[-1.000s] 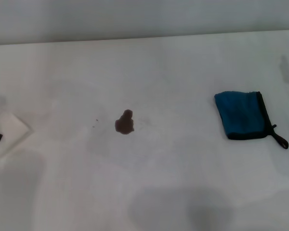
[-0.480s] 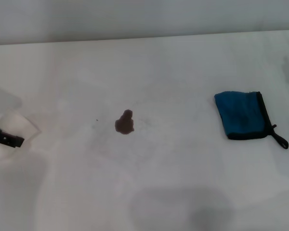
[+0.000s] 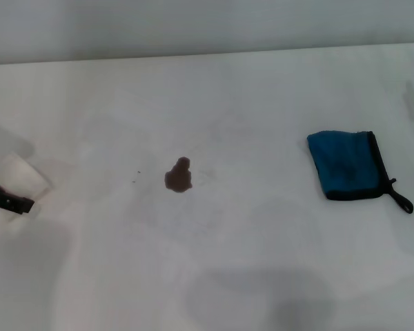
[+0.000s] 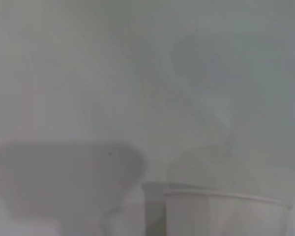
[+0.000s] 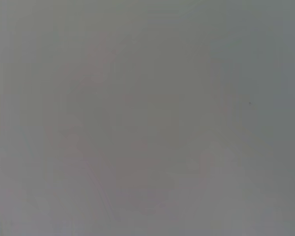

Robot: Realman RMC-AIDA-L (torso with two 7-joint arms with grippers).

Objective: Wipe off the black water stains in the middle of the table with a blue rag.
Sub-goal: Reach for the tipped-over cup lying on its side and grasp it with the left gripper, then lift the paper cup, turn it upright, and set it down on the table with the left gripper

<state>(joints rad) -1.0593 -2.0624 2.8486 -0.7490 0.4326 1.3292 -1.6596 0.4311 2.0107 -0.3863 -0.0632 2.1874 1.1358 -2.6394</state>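
The black water stains (image 3: pixel 179 176) are a small dark blotch on the white table (image 3: pixel 214 96), left of centre, with tiny specks (image 3: pixel 133 181) to their left. The blue rag (image 3: pixel 346 165) lies flat at the right, its black loop (image 3: pixel 400 200) toward the front right. My left gripper (image 3: pixel 14 202) is at the far left edge, well left of the stains. One black finger shows against a white cup (image 3: pixel 19 178) on the table. The cup's rim shows in the left wrist view (image 4: pixel 226 196). My right gripper is out of view.
The table's far edge (image 3: pixel 207 54) meets a pale wall. Grey shadows lie on the table at the front (image 3: pixel 262 296) and at the left. The right wrist view shows only plain pale surface.
My left gripper and the white cup have come a little farther in from the left edge. The stains and the rag have not moved.
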